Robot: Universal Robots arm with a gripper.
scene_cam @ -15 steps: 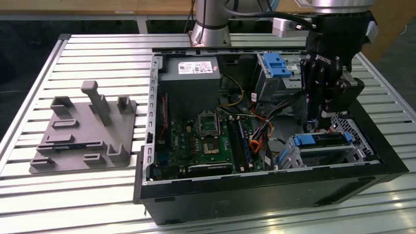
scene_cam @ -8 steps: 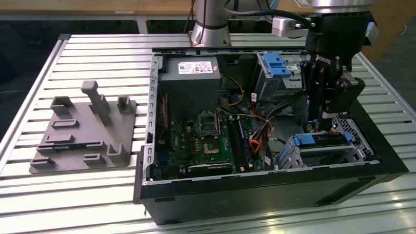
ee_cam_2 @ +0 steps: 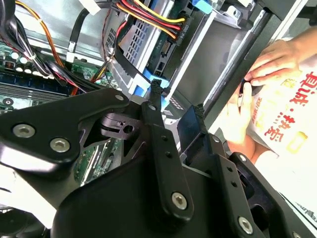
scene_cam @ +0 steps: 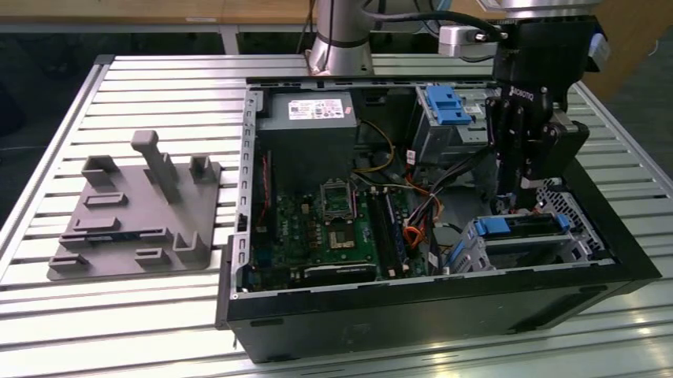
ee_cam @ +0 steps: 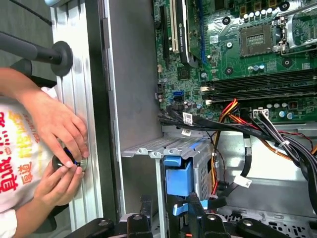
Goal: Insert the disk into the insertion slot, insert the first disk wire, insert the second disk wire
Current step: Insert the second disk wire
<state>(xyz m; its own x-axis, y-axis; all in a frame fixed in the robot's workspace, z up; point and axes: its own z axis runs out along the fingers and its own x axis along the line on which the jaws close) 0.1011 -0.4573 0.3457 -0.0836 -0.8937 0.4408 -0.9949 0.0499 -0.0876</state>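
Jaws apart, close above the blue-framed disk (scene_cam: 521,228) inside the silver insertion slot (scene_cam: 576,224).

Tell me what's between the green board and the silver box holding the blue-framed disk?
A tangle of orange and black wires lies between the green board and the insertion slot holding the disk, seen in the exterior view.

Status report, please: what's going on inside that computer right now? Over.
Black gripper low at silver perforated sheet-metal drive cage. Silver disk in blue plastic caddy sits in that cage. Black and orange wire bundle close by; a person's hands alongside.
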